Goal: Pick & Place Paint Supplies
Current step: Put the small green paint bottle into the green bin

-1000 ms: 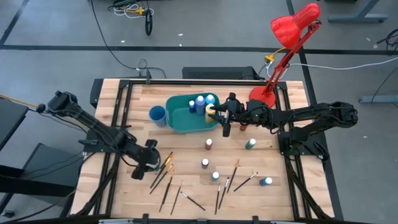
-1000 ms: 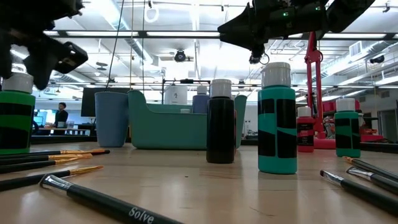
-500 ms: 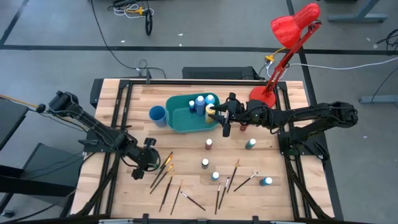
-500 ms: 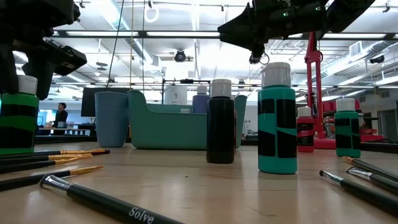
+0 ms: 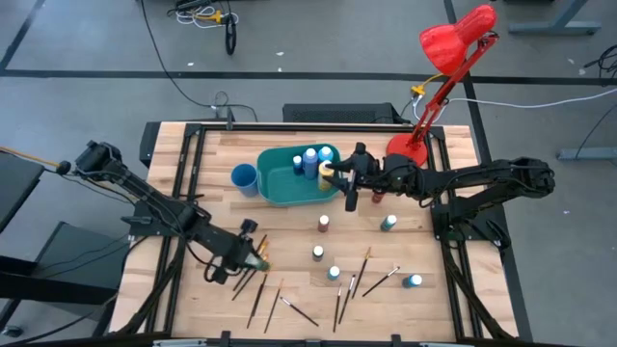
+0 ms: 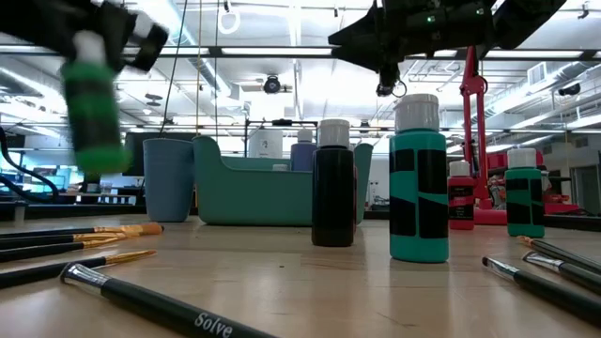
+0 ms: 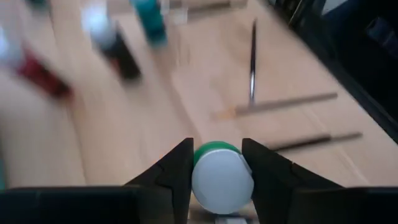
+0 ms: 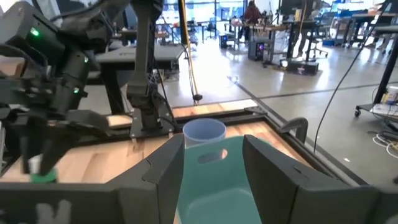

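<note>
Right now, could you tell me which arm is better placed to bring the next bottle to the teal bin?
Left, probably: the left gripper grips a green bottle clear of the table. The right gripper hangs empty over the bin.

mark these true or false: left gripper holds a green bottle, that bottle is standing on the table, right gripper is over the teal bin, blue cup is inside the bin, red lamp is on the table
1. The left gripper holds a green bottle: true.
2. That bottle stands on the table: false, it is lifted clear of it.
3. The right gripper is open at the teal bin: true.
4. The blue cup is inside the bin: false, it stands beside it.
5. The red lamp has its base on the table: true.
</note>
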{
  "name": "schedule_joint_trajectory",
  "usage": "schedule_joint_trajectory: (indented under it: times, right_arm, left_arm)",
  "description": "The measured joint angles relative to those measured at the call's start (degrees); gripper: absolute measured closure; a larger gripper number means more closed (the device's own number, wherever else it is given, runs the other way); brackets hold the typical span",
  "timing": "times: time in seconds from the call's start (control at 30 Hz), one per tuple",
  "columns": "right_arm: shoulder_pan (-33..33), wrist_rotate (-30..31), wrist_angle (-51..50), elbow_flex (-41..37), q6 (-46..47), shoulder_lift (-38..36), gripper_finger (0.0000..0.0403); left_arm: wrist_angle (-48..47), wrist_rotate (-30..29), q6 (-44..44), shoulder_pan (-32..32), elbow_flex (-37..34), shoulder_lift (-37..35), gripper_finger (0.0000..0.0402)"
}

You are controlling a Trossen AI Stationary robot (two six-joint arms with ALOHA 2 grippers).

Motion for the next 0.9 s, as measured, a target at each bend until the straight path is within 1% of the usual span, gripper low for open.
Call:
schedule_joint_trajectory:
  times: [0.1, 0.2, 0.33, 0.43, 0.5, 0.6, 0.67, 0.77, 0.9]
  right_arm:
    - [0.2, 0.0, 0.8, 0.0, 0.0, 0.0, 0.0238]
    - [0.2, 0.0, 0.9, 0.0, 0.0, 0.0, 0.0238]
    - [0.2, 0.0, 0.9, 0.0, 0.0, 0.0, 0.0238]
    - [0.2, 0.0, 0.9, 0.0, 0.0, 0.0, 0.0238]
    - [0.2, 0.0, 0.9, 0.0, 0.0, 0.0, 0.0238]
    - [0.2, 0.0, 1.1, 0.0, -0.3, 0.0, 0.0238]
    - [0.2, 0.0, 1.4, 0.0, -0.6, 0.0, 0.0238]
    - [0.2, 0.0, 1.4, 0.0, -0.6, 0.0, 0.0238]
    - [0.2, 0.0, 1.3, 0.0, -0.3, 0.0, 0.0238]
  left_arm:
    - [6.1, -2.4, 8.4, 1.3, 0.0, 0.0, 0.0263]
    - [9.1, -5.6, 14.5, 4.0, 0.0, 0.0, 0.0274]
    - [9.6, -5.7, 21.5, 10.9, 0.0, 0.1, 0.0274]
    - [9.4, -5.5, 23.0, 17.0, 0.8, 1.0, 0.0272]
    - [9.4, -2.7, 24.1, 21.2, 2.0, 1.5, 0.0269]
    - [10.0, 3.6, 25.7, 27.1, 4.5, 3.9, 0.0271]
    - [9.3, 4.9, 25.7, 30.8, 5.9, 6.2, 0.0272]
    - [9.0, 5.2, 25.2, 36.1, 8.8, 11.0, 0.027]
    - [7.3, 9.3, 25.0, 41.7, 11.6, 18.0, 0.0267]
